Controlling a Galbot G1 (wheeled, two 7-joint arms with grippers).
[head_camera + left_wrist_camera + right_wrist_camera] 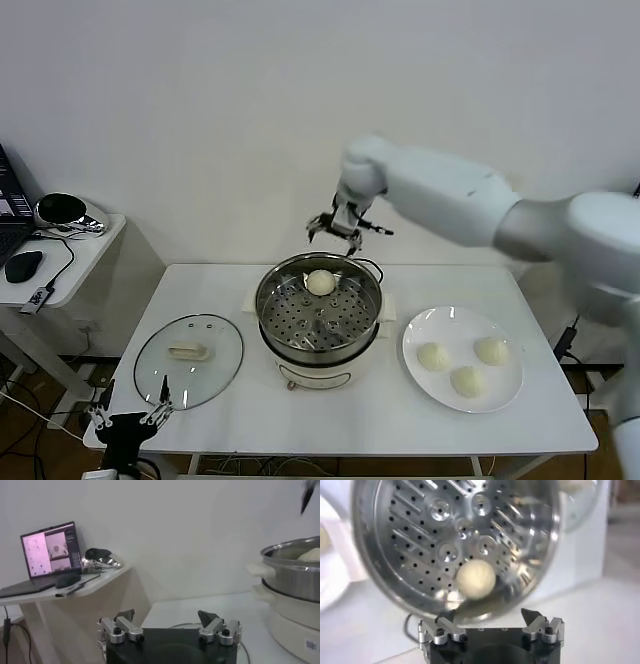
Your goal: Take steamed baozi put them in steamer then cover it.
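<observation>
Nearest, the left claw (128,418) sits parked with its fingers apart at the front left corner of the white table (350,410), beside the round glass lid with a cream handle (188,358), while three small cream-white dough buns (466,380) wait on the flat white plate (425,330). Farther back, one bun (320,282) lies on the perforated tray of the round shiny stainless-steel steamer (272,318), and the right claw (348,228) hovers empty and spread above its far rim, so loading is in hand. I judge the next move calls for reaching to the plate.

One baozi (320,283) in steamer (318,345)
</observation>
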